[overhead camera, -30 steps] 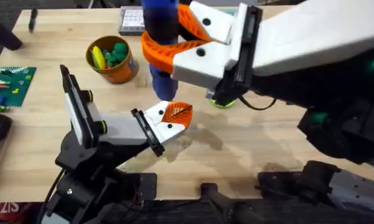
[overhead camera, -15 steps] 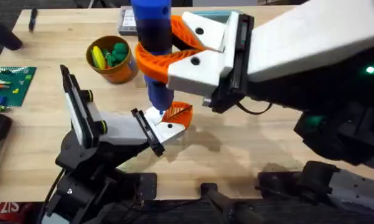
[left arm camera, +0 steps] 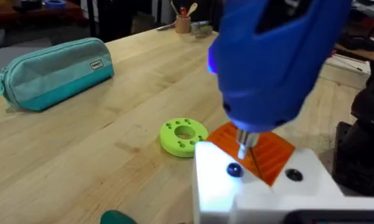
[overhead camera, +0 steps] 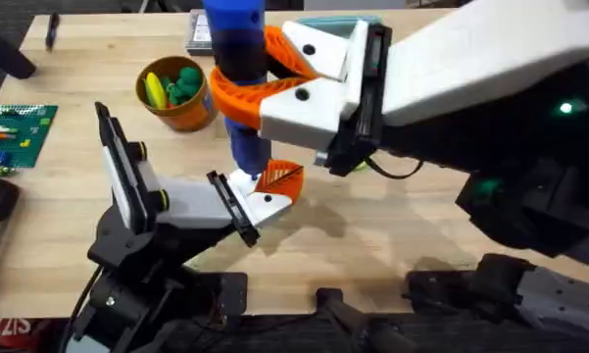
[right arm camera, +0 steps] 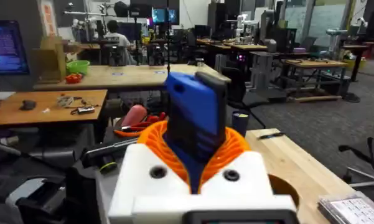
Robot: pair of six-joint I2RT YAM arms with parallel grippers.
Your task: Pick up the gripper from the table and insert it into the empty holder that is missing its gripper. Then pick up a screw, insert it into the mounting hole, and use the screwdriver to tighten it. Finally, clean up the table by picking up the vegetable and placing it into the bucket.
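I've got the right gripper (overhead camera: 250, 83) clamped on the screwdriver (overhead camera: 237, 59), orange pads wrapped round its thick barrel. It's rigid and probably top-heavy, so gripping mid-body seems right. Its tip sits on the small white gripper (overhead camera: 265, 191), mounted on the holder (overhead camera: 191, 201) near the table's middle. Can't tell what the left gripper's doing. The bucket (overhead camera: 176, 93) is far left.

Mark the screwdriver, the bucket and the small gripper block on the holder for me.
screwdriver (overhead camera: 237, 59), overhead view, on its dark-blue body above the orange fingers.
bucket (overhead camera: 188, 115), overhead view, on its orange-brown outer wall.
gripper (overhead camera: 267, 202), overhead view, on the white block beside the orange ribbed finger.
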